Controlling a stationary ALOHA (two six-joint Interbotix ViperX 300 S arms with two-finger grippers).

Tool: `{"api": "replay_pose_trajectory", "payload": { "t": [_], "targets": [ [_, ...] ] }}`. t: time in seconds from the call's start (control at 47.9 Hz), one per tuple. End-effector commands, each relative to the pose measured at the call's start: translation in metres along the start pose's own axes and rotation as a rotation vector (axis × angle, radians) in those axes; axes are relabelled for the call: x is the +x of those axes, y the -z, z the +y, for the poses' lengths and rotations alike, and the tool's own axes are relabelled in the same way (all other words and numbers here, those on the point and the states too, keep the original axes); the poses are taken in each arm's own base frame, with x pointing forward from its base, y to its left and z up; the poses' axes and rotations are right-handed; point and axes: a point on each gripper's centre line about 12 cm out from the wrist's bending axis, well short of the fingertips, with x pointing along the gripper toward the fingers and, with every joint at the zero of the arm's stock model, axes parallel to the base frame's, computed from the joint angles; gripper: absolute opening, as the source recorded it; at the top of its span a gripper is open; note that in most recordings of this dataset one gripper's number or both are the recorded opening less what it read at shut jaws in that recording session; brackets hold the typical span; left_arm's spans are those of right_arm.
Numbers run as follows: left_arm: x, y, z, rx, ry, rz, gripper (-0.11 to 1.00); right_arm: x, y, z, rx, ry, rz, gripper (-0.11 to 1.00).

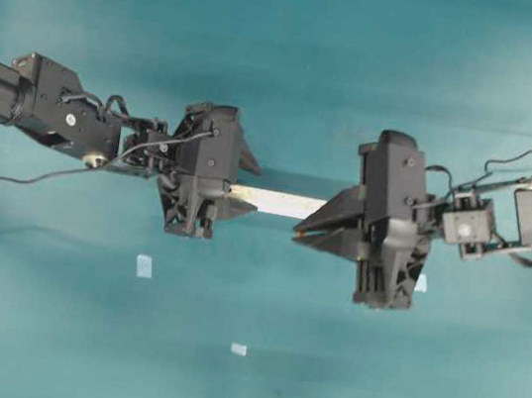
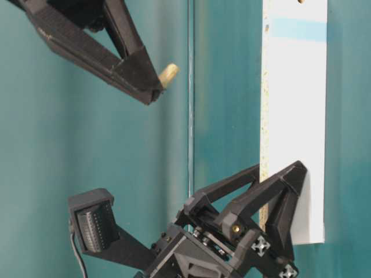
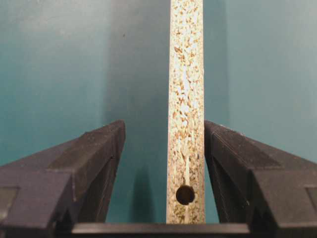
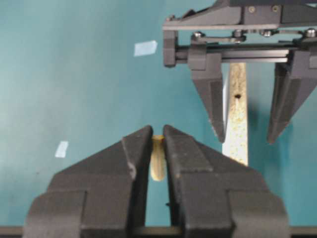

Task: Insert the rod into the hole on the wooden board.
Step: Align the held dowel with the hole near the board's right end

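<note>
The wooden board (image 1: 275, 202) stands on its long edge, speckled edge up. My left gripper (image 3: 163, 124) is open and straddles its left end. One finger (image 3: 228, 158) lies against the board (image 3: 185, 89), while the other stands well clear. A dark hole (image 3: 185, 195) sits between them, with no blue patch showing beside it. The light-blue patch (image 2: 298, 29) is near the board's far end, and a small dark hole (image 2: 266, 27) lies level with it. My right gripper (image 4: 157, 128) is shut on the rod (image 4: 157, 158), held in the air beside the board's right end (image 2: 169, 74).
Small pale-blue tape squares lie on the teal table, one (image 1: 144, 265) in front of the left arm, one (image 1: 238, 349) near the middle front, and one (image 1: 421, 282) by the right gripper. Both arms meet over the table's centre.
</note>
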Motion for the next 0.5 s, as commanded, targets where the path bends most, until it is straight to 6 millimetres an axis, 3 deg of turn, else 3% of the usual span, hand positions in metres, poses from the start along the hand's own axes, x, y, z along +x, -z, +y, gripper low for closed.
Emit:
{"api": "replay_pose_trajectory", "payload": {
  "t": [0.0,0.355,0.48],
  "targets": [
    [-0.002,-0.01,0.002,0.007,-0.004,-0.032,0.69,-0.006,-0.007,0.002,-0.001,-0.022,-0.042,0.1],
    [-0.003,-0.008,0.001,0.003,-0.001,-0.026,0.47,-0.009,0.014,-0.014,0.021,-0.02,-0.048,0.1],
    [-0.003,-0.007,0.0,0.002,0.0,-0.023,0.44,-0.011,0.018,-0.022,0.032,-0.013,-0.059,0.1]
  ]
}}
